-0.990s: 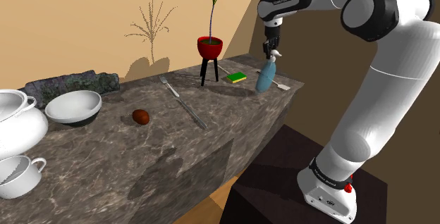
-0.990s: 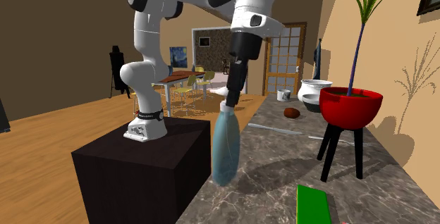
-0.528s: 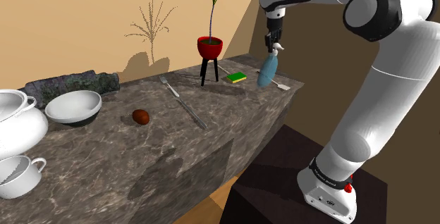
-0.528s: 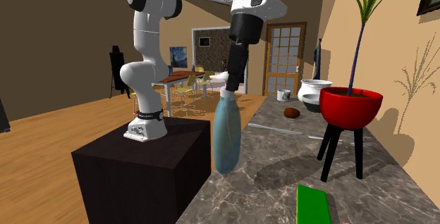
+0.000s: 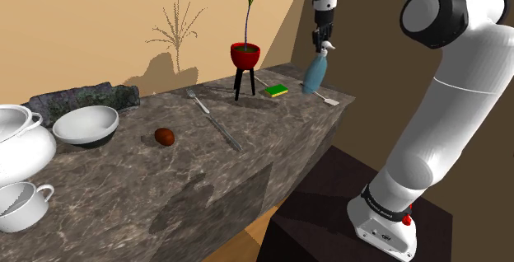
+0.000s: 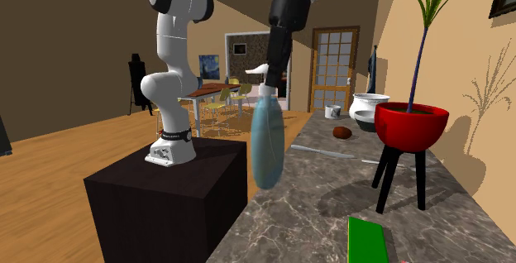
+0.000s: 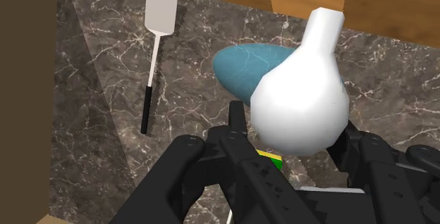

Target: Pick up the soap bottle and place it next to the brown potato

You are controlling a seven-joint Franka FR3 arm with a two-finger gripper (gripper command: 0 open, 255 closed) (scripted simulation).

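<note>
- In the shoulder view, the soap bottle (image 5: 314, 72) is gripped at its white top by the gripper (image 5: 321, 48) in the upper right of the frame, clear of the marble counter (image 5: 206, 170). The brown potato (image 5: 165, 136) is seen well apart, left of centre.
- In the second exterior view, the soap bottle (image 6: 267, 141) is held hanging at the frame's centre, above the counter's near edge. The brown potato (image 6: 341, 132) is seen right of centre.
- In the wrist view, the white pump head (image 7: 303, 103) is pinched between the closed-in fingers (image 7: 236, 120). A spatula (image 7: 156, 39) is seen lying on the counter beside the bottle's blue body.
</note>
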